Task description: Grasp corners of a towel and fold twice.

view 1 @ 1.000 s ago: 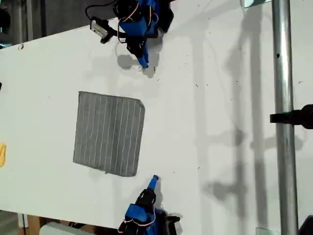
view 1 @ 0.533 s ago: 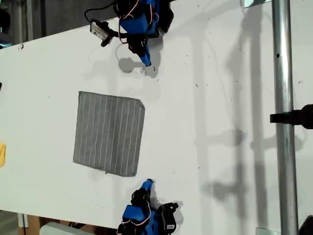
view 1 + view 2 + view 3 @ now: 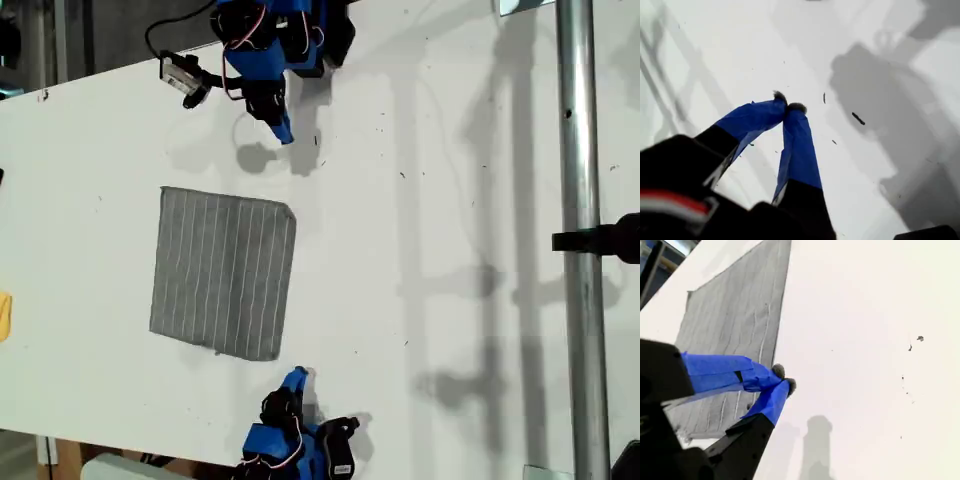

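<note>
The grey striped towel (image 3: 225,272) lies flat on the white table (image 3: 450,200), in the exterior view's left half. Its corners (image 3: 290,210) all rest on the table, none held. My first gripper (image 3: 284,133) hangs over bare table at the exterior view's top, apart from the towel; it is shut with nothing in it, tips (image 3: 787,106) touching. My second gripper (image 3: 298,375) sits near the exterior view's bottom edge, just beside the towel's nearest corner (image 3: 265,355). In its own wrist view, the towel (image 3: 735,325) stretches away past my second gripper (image 3: 783,377), which is shut and holds nothing.
A small yellow object (image 3: 4,315) pokes in at the exterior view's left edge. A metal pole (image 3: 580,300) with a black clamp (image 3: 605,240) runs down the exterior view's right side. Small dark specks (image 3: 857,118) dot the table.
The first arm swung toward the exterior view's upper left, away from the towel. The second arm drew back toward the exterior view's bottom edge. The towel stayed put.
</note>
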Controlling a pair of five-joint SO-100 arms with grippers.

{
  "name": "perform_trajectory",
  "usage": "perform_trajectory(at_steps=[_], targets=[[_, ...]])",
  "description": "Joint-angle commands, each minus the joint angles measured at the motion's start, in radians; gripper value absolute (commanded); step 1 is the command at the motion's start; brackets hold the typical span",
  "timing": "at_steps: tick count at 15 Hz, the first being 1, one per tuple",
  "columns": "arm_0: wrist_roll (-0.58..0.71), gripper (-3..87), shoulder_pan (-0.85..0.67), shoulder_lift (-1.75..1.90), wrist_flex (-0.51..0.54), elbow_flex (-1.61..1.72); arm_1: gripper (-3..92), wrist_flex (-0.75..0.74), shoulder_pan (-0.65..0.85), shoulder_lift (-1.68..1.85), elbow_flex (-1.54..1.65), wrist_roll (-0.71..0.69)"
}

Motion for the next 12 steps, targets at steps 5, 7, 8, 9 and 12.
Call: perform_trajectory(at_steps=[5,7,8,9,12], targets=[[0.348,-2.9,-0.227,-0.488,0.187,-0.635,-0.2,0.097,0.101,-0.755,-0.831,-0.428],[0.453,-2.9,-0.302,-0.646,0.278,-0.867,-0.2,0.161,0.11,-0.976,-1.098,-0.534],[0.486,-2.9,-0.336,-0.71,0.299,-0.951,-0.2,0.178,0.117,-1.054,-1.197,-0.566],[0.528,-2.9,-0.362,-0.778,0.314,-1.023,-0.2,0.19,0.124,-1.12,-1.276,-0.603],[0.65,-2.9,-0.42,-0.962,0.368,-1.223,-0.2,0.225,0.141,-1.281,-1.488,-0.692]])
